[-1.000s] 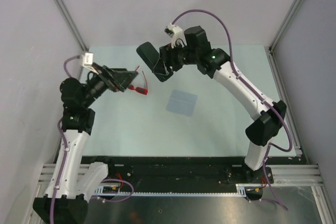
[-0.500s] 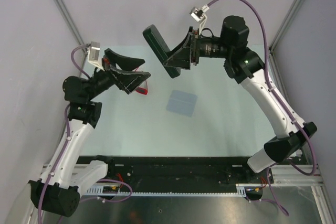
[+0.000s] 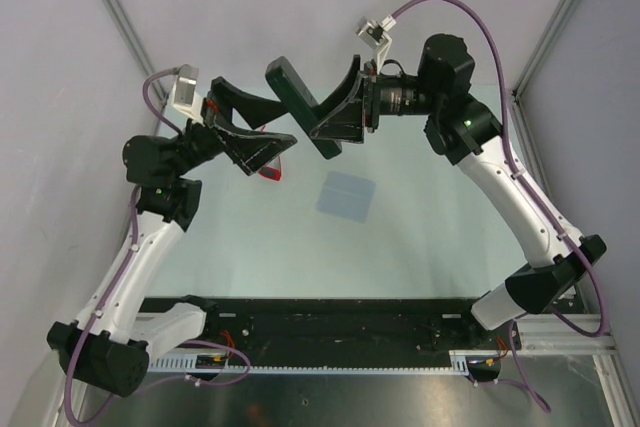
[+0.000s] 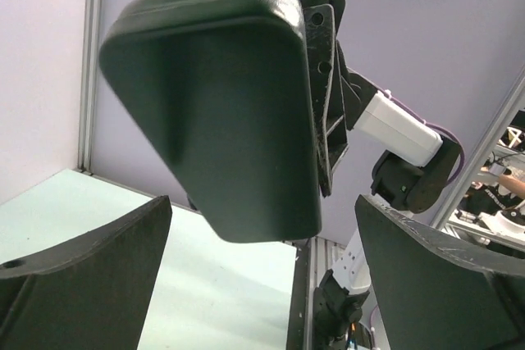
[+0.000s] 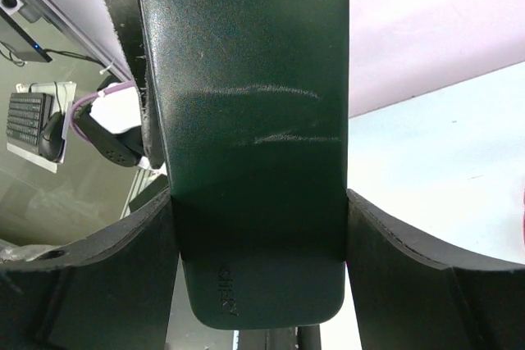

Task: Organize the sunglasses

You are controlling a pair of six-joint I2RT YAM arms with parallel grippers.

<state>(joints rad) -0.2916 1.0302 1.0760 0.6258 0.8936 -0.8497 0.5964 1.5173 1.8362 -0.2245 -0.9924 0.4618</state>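
Observation:
My right gripper (image 3: pixel 326 121) holds a black oblong case (image 3: pixel 291 86) up in the air above the back of the table. In the right wrist view its fingers (image 5: pixel 426 272) press on both long sides of the case (image 5: pixel 254 112). My left gripper (image 3: pixel 279 128) is raised and open just left of the case. In the left wrist view the case (image 4: pixel 221 96) hangs ahead of the spread fingers (image 4: pixel 90 272), not touching them. The red sunglasses (image 3: pixel 270 173) lie on the table under the left gripper, partly hidden by it.
A pale blue square cloth (image 3: pixel 346 195) lies flat on the light green table (image 3: pixel 420 247), near its middle. Grey walls with metal posts close in the back and both sides. A black rail (image 3: pixel 330 322) runs along the near edge by the arm bases.
The right arm has lifted the case higher and turned it upward. The left arm has risen from beside the sunglasses, its open gripper now close to the case.

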